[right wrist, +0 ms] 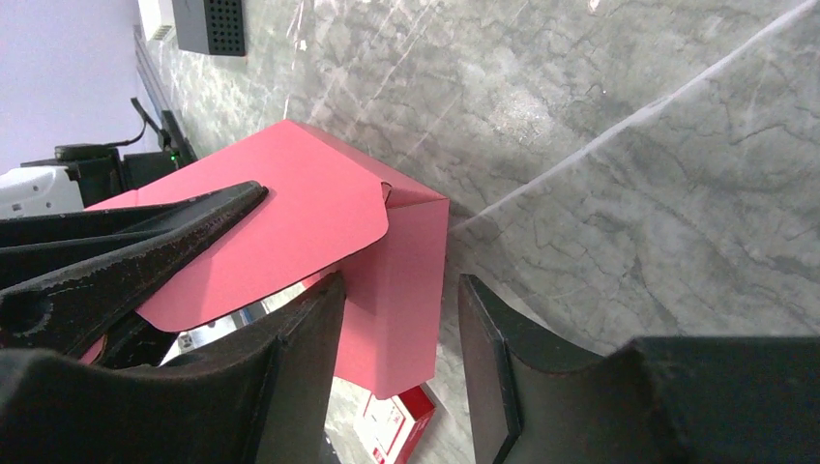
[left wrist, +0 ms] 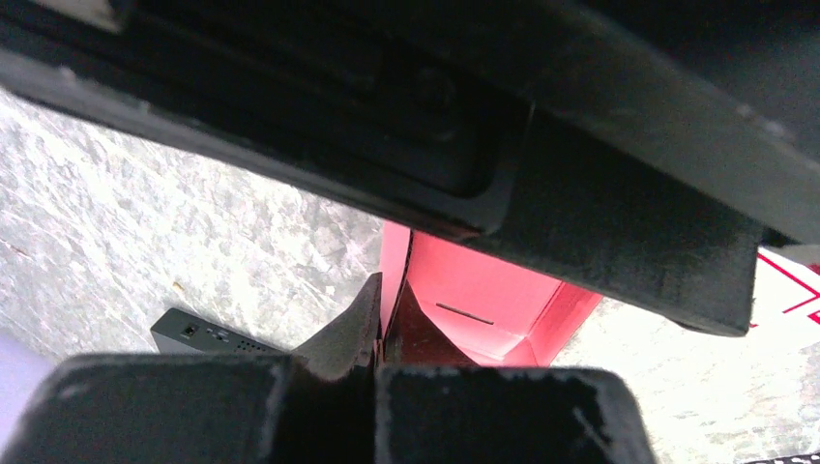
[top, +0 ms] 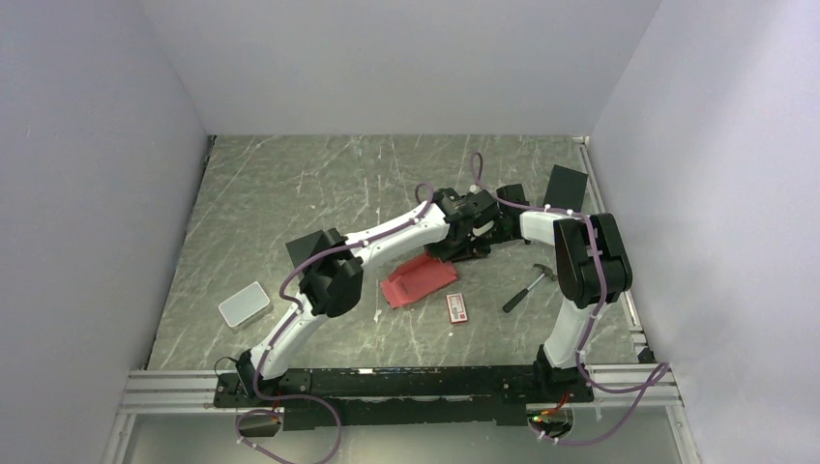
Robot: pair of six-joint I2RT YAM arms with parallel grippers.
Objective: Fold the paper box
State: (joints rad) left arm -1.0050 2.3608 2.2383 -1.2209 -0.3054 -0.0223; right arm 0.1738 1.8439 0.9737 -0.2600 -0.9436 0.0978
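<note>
The paper box (top: 418,280) is red-pink cardboard, partly folded, lying mid-table with its far end raised. My left gripper (top: 447,249) is shut on one thin side wall of it; in the left wrist view the gripper (left wrist: 387,324) pinches that wall at the edge, with the box's open inside (left wrist: 483,300) beyond. My right gripper (top: 481,244) hangs close over the same end. In the right wrist view it (right wrist: 401,285) stands open, and a narrow pink panel of the paper box (right wrist: 396,319) hangs between the fingers. A rounded flap (right wrist: 280,232) spreads to the left, under the left gripper's fingers (right wrist: 135,251).
A red-and-white packet (top: 456,307) lies just right of the box, also showing below it as the packet (right wrist: 396,425). A hammer (top: 527,287) lies to the right. Black boxes sit at the back right (top: 566,186) and mid-left (top: 309,246). A grey-white case (top: 245,304) lies at the left.
</note>
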